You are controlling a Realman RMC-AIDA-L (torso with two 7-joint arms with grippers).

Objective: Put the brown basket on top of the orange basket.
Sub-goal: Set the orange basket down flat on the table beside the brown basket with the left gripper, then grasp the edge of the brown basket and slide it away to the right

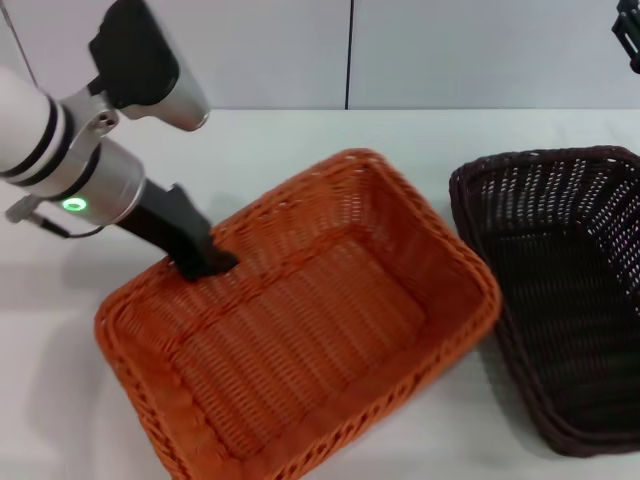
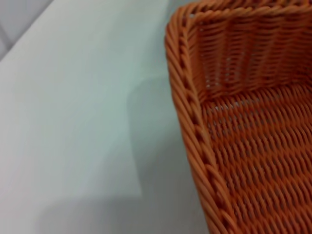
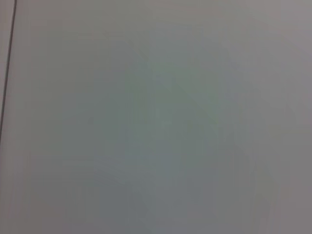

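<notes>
Left claw [image 1: 205, 262] gripping the orange basket's [image 1: 330, 300] rim. Brown basket [image 1: 570, 290] lying rightward, nearer the right claw [image 1: 630, 35].

even bright light | soft shadows on table [image 1: 300, 140] | wrist views blurred

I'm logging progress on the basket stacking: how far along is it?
Nothing is stacked yet. The brown basket sits on the table beside the orange basket, to the robot's right. In hand: the left hand is at the orange basket's far left rim. The right hand is barely visible, far right. Left: shifting the orange basket on the table.
</notes>
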